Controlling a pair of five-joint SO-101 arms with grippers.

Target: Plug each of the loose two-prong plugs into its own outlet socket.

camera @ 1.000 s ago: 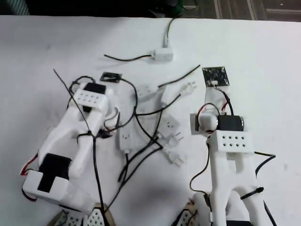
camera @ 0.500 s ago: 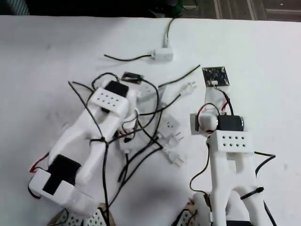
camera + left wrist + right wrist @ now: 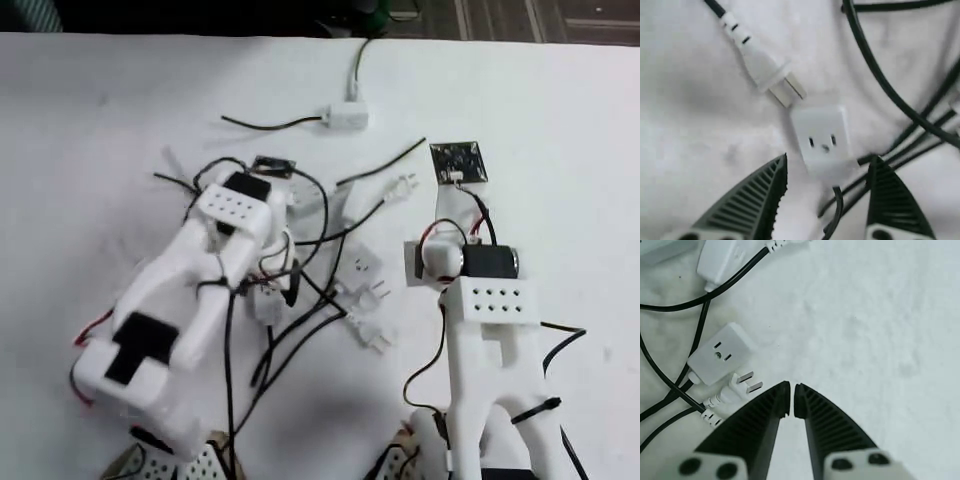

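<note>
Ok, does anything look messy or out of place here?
Yes: the black cords lie tangled, crossing one another on the table. A plug lies loose, its prongs near a socket but not in it, just ahead of the open left gripper. Nothing looks damaged.

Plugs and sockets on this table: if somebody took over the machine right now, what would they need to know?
Left end effector: open, empty, one finger on each side of a white socket. A loose plug lies close by, prongs pointing at that socket, not inserted.
Right end effector: shut, empty, over bare table. A second socket and second plug lie side by side near it.
Done: no plug seen seated.
Left: seat every plug, working among the tangled black cables.
</note>
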